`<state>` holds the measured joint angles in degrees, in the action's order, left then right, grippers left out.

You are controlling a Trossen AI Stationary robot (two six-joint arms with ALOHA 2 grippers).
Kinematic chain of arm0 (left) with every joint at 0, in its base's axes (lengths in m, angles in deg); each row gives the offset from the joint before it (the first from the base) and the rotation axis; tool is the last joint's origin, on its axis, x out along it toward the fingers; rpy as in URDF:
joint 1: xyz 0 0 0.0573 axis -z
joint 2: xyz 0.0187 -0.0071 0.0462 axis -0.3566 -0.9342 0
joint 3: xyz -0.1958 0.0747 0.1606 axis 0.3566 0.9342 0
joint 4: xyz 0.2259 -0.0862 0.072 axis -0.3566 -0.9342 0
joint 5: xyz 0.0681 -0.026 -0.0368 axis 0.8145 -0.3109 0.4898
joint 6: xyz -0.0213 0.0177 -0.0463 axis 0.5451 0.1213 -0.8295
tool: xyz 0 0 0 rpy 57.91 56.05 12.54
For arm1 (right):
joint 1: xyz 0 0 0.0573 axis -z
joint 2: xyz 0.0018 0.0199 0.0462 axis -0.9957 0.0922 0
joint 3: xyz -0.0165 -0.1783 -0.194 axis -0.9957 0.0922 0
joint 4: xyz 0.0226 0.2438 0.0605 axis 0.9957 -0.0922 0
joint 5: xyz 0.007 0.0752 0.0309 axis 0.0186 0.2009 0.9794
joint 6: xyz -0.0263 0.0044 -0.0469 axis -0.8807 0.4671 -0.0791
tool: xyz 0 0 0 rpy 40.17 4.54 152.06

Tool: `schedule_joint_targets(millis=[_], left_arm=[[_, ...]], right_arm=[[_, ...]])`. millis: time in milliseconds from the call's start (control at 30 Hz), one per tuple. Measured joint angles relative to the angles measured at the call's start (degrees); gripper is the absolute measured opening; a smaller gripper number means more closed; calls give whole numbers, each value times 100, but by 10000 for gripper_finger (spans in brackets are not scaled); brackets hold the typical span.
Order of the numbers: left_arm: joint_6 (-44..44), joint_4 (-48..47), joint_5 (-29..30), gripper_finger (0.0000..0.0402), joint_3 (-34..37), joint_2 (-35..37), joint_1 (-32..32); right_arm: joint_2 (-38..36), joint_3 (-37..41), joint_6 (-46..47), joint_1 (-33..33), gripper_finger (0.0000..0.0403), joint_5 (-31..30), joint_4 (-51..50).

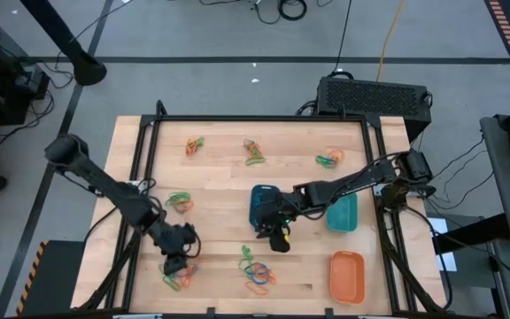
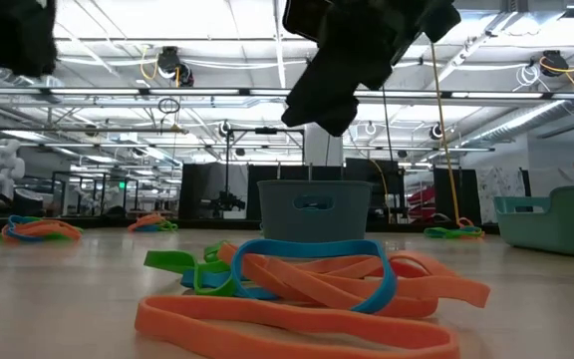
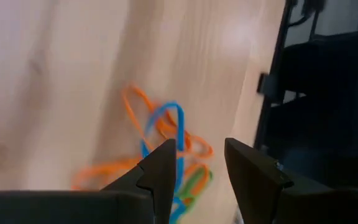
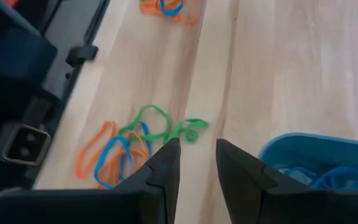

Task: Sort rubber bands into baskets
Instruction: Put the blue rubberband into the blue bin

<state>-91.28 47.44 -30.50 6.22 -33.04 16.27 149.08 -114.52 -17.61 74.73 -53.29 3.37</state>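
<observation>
While the left gripper hangs low over the table's front-left corner, its fingers stand slightly apart with nothing between them. Just beneath and ahead of them lies a tangle of bands, thin flat loops in orange, blue and green, on pale wood grain. Further along the front edge sits a second heap, the same soft ribbon-like loops. Behind it stands the blue basket, a ribbed plastic tub with rounded corners and blue bands already inside. The right gripper hovers at its front rim, fingers parted a little and empty. Right of that is the teal basket, and nearer the front the orange basket, both smooth rounded rectangles. Small clumps dot the far side.
</observation>
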Motion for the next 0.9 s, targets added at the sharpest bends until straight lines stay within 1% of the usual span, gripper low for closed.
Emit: schedule_joint_targets(millis=[100,200,267,400,567,667,900], left_arm=[[-482,209,-235,143,0,-260,226],[-779,221,-236,143,0,-411,452],[-805,218,-212,143,0,-500,569],[-623,123,86,143,0,-693,750],[-275,-53,388,143,0,-1011,868],[-184,-57,532,143,0,-1183,872],[256,-71,491,141,-22,-1265,872]], right_arm=[[0,0,-268,9,95,-7,-10],[0,0,-353,11,95,-9,5],[0,0,-324,11,95,-9,7],[0,0,-23,11,95,-31,47],[0,0,618,11,95,-466,55],[0,0,912,11,95,-486,112],[0,0,1245,-43,95,-486,142]])
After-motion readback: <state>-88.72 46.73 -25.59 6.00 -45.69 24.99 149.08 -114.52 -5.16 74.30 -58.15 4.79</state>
